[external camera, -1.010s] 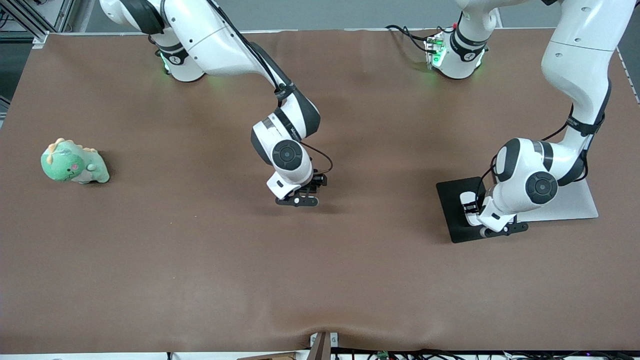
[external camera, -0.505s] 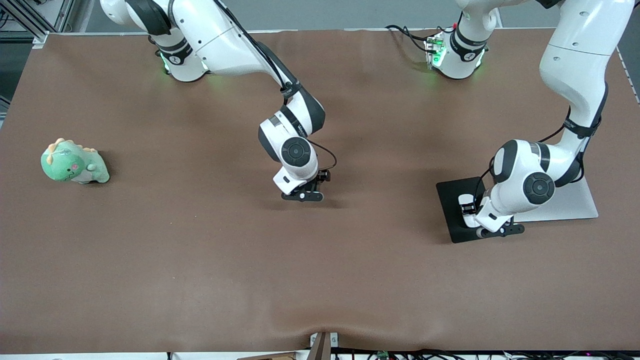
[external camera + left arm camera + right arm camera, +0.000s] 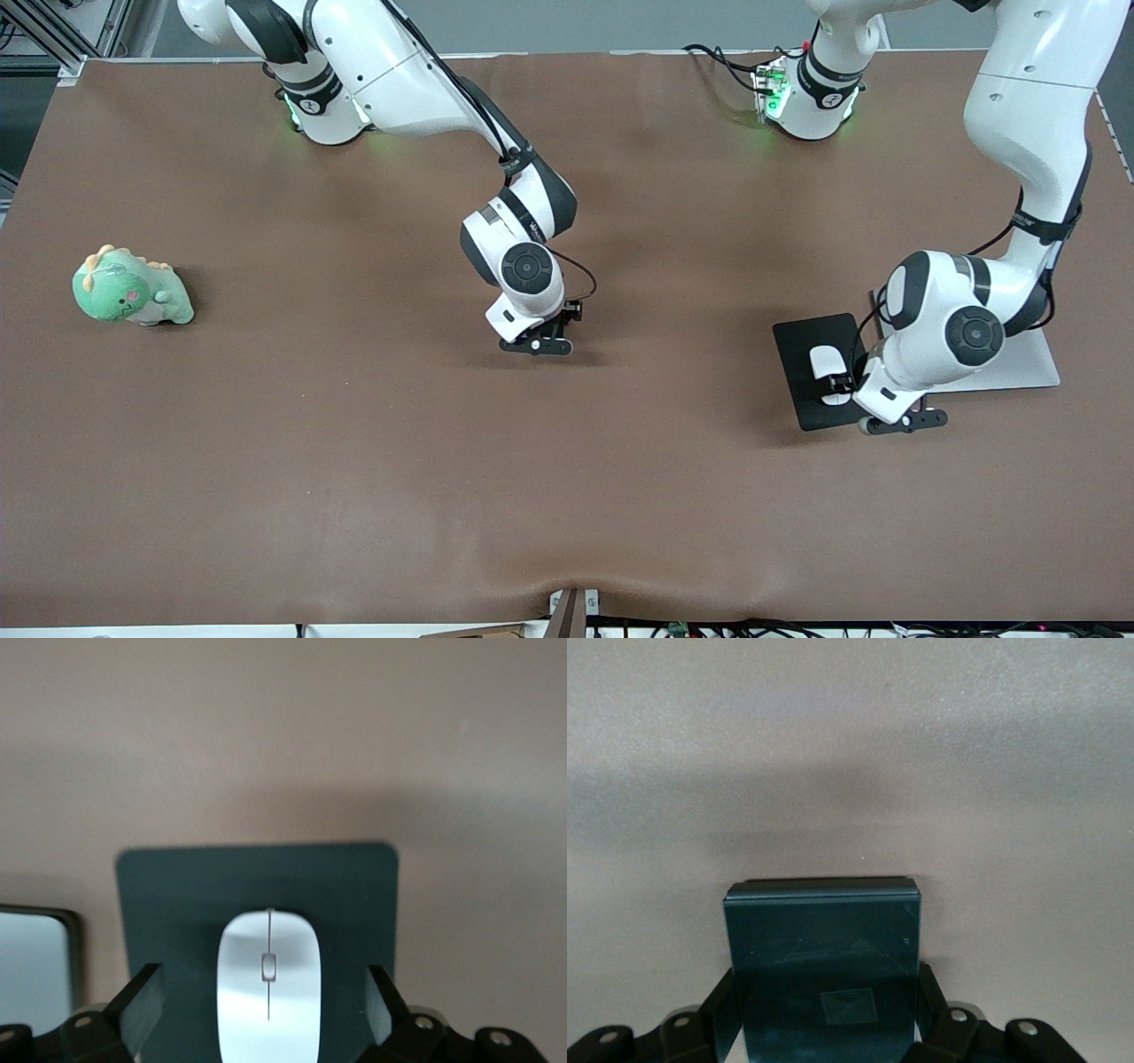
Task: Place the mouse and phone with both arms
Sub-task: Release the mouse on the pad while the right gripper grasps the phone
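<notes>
The white mouse lies on the black mouse pad toward the left arm's end of the table. My left gripper stands open just over the pad. In the left wrist view the mouse sits between the spread fingers with pad showing on both sides. My right gripper is low at mid-table, shut on the black phone, whose two long edges the fingers press. In the front view the phone is hidden under that hand.
A light grey flat plate lies beside the mouse pad, partly under the left arm. A green dinosaur plush sits toward the right arm's end of the table. Brown table cloth covers the whole surface.
The left gripper has opened, let go of the mouse and drawn back a little; the mouse now shows bare on the pad. The right gripper has shut on the phone.
</notes>
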Available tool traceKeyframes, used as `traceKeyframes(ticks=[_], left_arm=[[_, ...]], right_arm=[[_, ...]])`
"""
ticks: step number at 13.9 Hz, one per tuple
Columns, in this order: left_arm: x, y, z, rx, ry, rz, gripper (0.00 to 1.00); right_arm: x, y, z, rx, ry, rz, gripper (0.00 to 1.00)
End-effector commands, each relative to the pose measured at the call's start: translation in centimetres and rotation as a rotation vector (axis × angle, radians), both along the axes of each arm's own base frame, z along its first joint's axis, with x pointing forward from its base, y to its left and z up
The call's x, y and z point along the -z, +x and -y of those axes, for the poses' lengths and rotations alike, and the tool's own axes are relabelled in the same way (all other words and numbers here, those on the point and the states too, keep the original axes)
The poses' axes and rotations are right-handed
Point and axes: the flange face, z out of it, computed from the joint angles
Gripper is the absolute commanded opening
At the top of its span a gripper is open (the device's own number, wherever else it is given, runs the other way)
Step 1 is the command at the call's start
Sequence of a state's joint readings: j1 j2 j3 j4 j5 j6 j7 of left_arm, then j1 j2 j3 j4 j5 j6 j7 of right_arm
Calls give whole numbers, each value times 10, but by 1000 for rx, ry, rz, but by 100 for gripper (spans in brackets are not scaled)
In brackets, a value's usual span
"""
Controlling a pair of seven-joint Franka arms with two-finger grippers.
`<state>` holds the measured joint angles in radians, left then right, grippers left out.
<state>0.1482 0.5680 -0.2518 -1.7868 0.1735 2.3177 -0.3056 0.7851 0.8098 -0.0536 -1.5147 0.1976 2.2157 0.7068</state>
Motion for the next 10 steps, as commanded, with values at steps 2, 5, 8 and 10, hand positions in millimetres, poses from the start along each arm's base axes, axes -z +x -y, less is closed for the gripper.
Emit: traceKeyframes(ticks=[2, 5, 8, 10], left_arm=[[-90, 28, -9, -6, 58, -10, 100], [-156, 29, -13, -20, 71, 24, 100], [-210, 17, -13, -29, 88, 70, 100], [-243, 4, -13, -33, 101, 73, 100]], right_arm=[[-12, 9, -2, 60, 24, 12, 0], [-33, 19, 0, 117, 33, 18, 0], [-44, 26, 3, 164, 37, 32, 0], [-53, 43, 23, 194, 44, 40, 0]])
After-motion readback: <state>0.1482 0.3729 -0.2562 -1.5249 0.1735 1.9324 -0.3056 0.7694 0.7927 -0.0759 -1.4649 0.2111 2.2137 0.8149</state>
